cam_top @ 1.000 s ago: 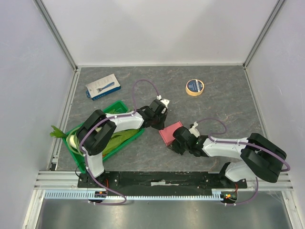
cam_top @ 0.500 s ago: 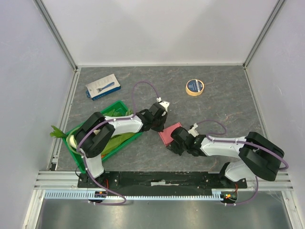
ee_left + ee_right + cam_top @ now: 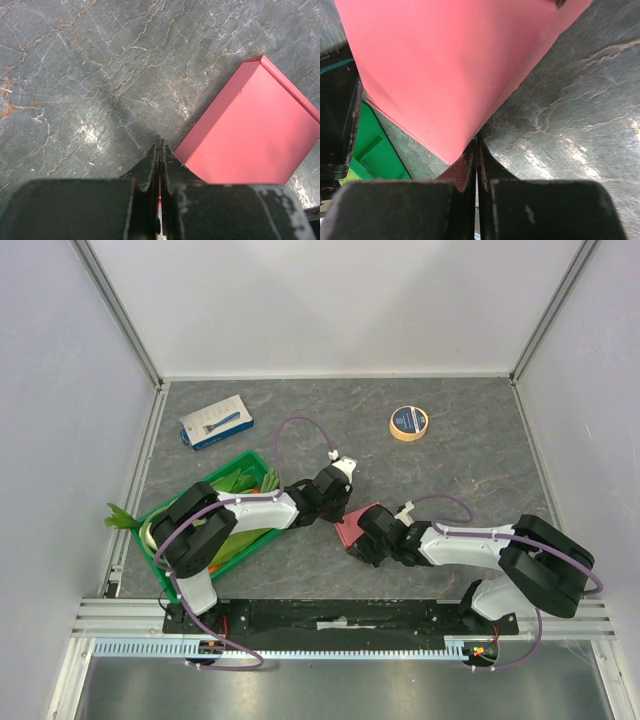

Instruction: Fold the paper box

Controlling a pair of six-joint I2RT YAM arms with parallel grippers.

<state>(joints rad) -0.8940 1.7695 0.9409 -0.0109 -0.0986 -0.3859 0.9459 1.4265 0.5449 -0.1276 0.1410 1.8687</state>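
step in hand: forming the paper box [image 3: 356,524]. it already reads as a shallow closed-up shape with a raised edge along one side, not a flat cut-out. it lies on the grey worktop [image 3: 460,470] between the two arms, just right of the green crate [image 3: 240,458] and well apart from the blue-and-white package [image 3: 215,421] and the tape roll [image 3: 408,422].

left hand [image 3: 338,512]: closed. its fingers [image 3: 150,165] are pressed together at the box's far left corner, with a thin pink sliver showing between them, so it looks pinched on a card edge or flap.

right hand [image 3: 368,540]: closed too. in the right wrist view the box's pink face tapers down into the fingertips, which reads as a pinch on its lower corner.

judgement: mid to late fold, with both hands at the box's left corners. whether any flap is left loose cannot be told, since the arms cover that part of the box.

next move calls for: a small, steady motion, one hand anchoring while the other tucks or creases. thin card will buckle if pulled unevenly.
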